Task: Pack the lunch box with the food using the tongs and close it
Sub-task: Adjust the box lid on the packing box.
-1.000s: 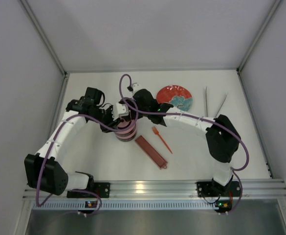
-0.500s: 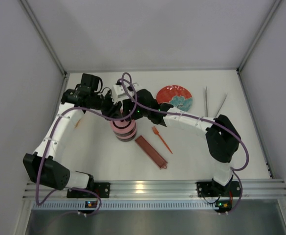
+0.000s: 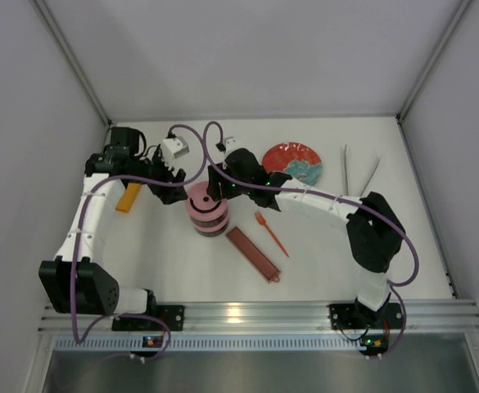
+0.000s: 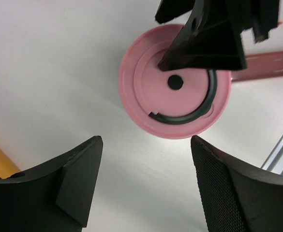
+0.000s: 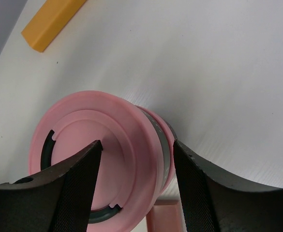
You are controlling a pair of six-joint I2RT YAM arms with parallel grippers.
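Note:
The lunch box [image 3: 206, 211] stands stacked and lidded in mid-table, its pink lid [image 4: 175, 101] on top with a curved black handle [image 4: 189, 116]. My left gripper [image 3: 170, 193] hangs just left of the stack, open and empty [image 4: 146, 140]. My right gripper [image 3: 214, 187] is open over the stack's far right rim [image 5: 137, 145]. One of its fingers is above the lid [image 5: 83, 159] and the other is outside the steel wall. I cannot tell whether it touches. The tongs [image 3: 345, 168] lie at the back right. The food is hidden.
A flat orange bar [image 3: 128, 196] lies left of my left gripper. A dark-red tray [image 3: 253, 254] and an orange fork [image 3: 270, 233] lie right of the stack. The red-and-blue plate [image 3: 292, 161] sits behind my right forearm.
My left gripper has let go of the top of the stack, opened wide and drawn back to the left, uncovering the orange bar. The right gripper has hardly moved.

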